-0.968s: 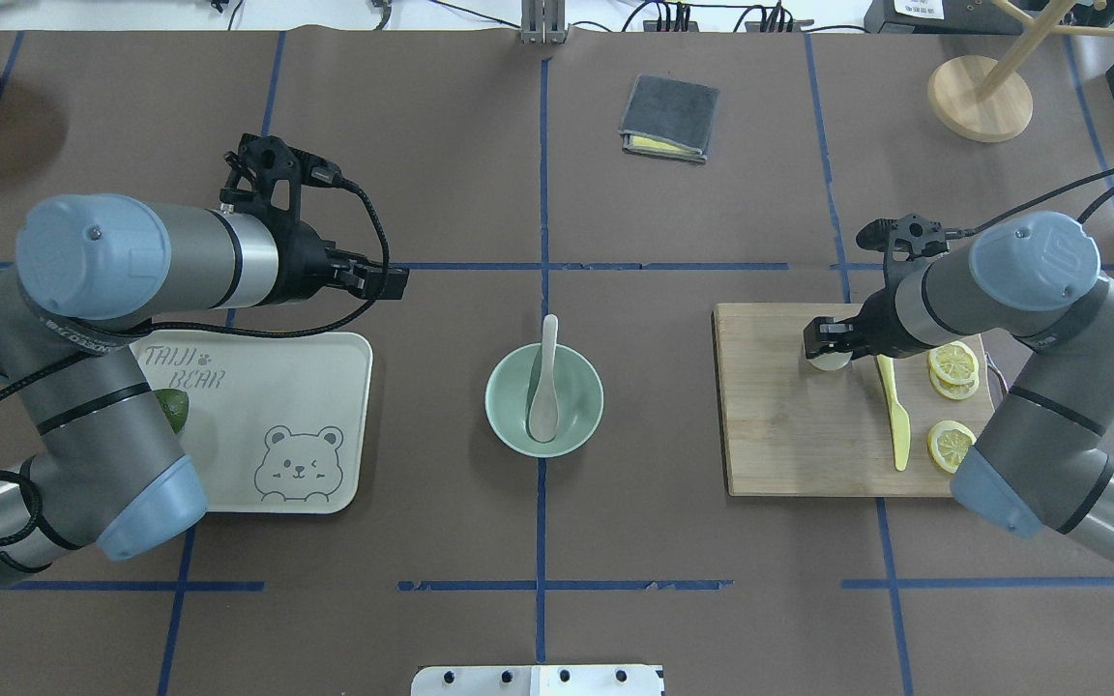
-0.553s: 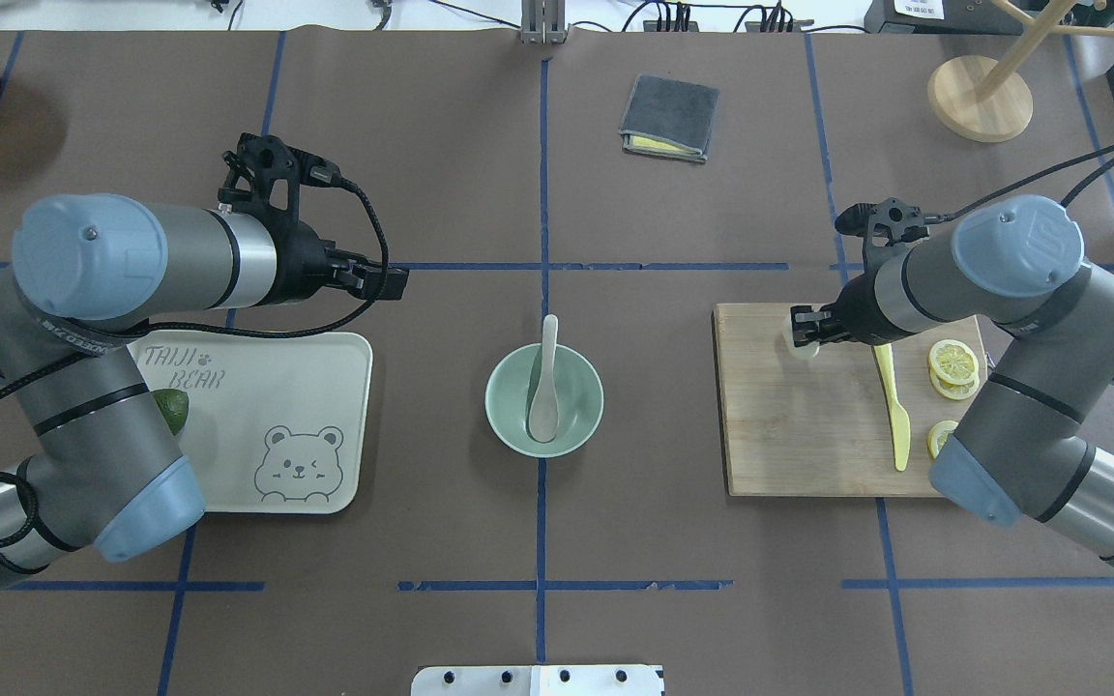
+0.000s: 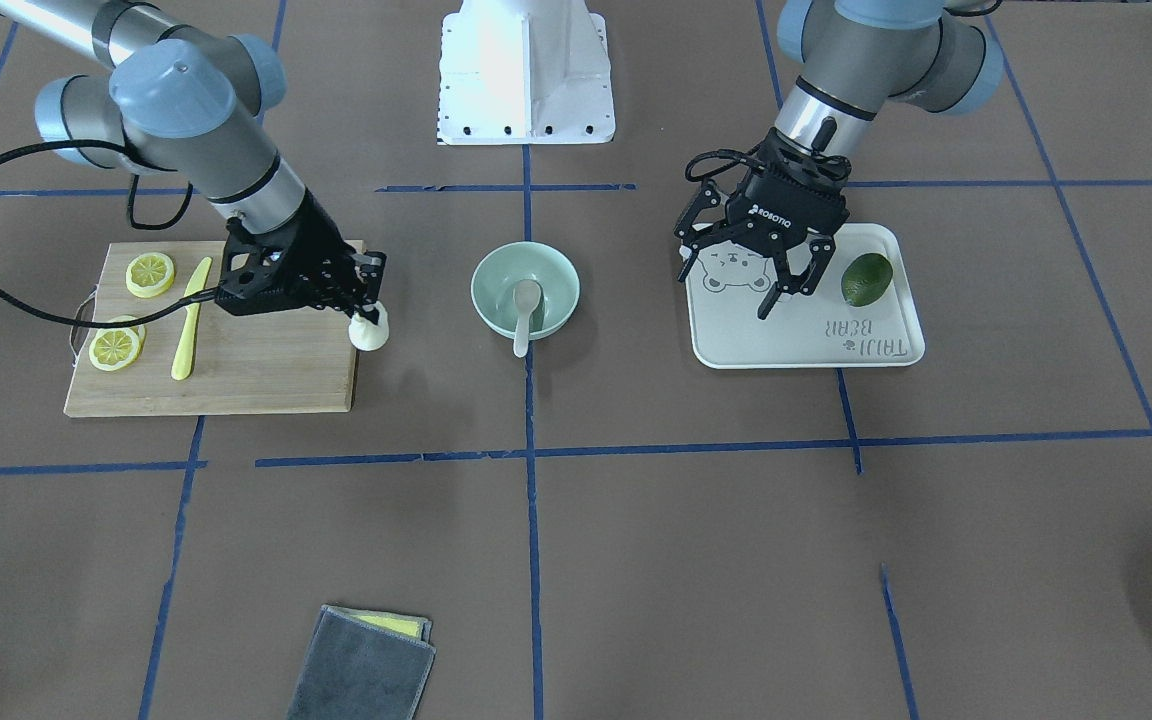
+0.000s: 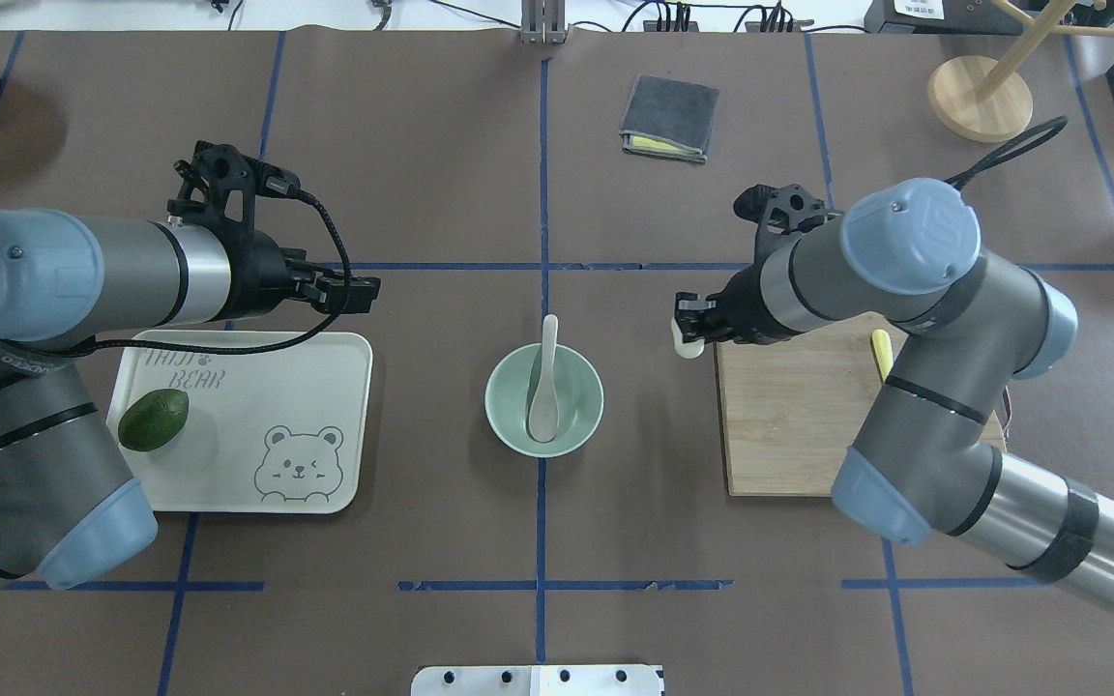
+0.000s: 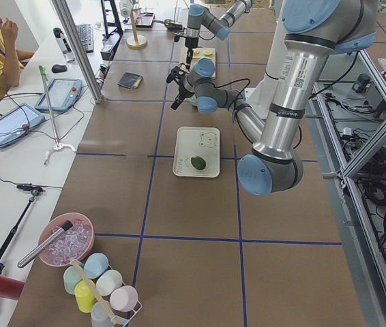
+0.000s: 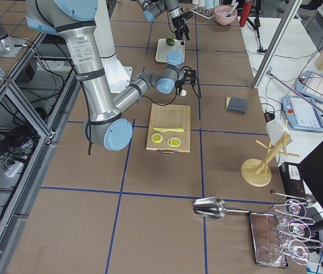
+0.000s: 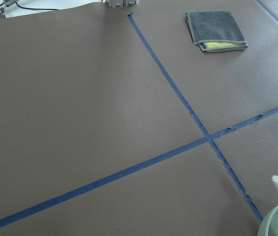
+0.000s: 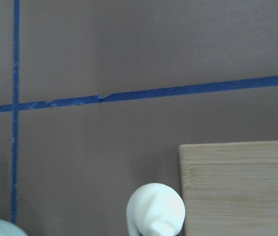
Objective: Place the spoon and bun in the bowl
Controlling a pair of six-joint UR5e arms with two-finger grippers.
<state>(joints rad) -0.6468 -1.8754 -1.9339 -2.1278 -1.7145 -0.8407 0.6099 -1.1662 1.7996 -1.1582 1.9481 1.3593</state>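
While the right gripper (image 3: 368, 305) reaches out past the end of the wooden cutting board (image 3: 266, 370), the bun (image 3: 370, 330) hangs right under its fingertips, just off the board's edge on the side facing the bowl (image 3: 481, 275). The two fingers are pressed in on the bun's twisted top, pinching it, and the white dome shows below them. Bun and bowl are apart, with bare brown table cover between them. The spoon (image 3: 524, 305) already lies in the bowl, scoop down inside and handle leaning over the rim. Over on the other side, the left gripper (image 3: 726, 295) hovers by the bear-printed tray (image 3: 796, 345), its fingers spread wide with nothing between them. A green fruit (image 3: 866, 278) sits on that tray, beside the gripper and not touching it.
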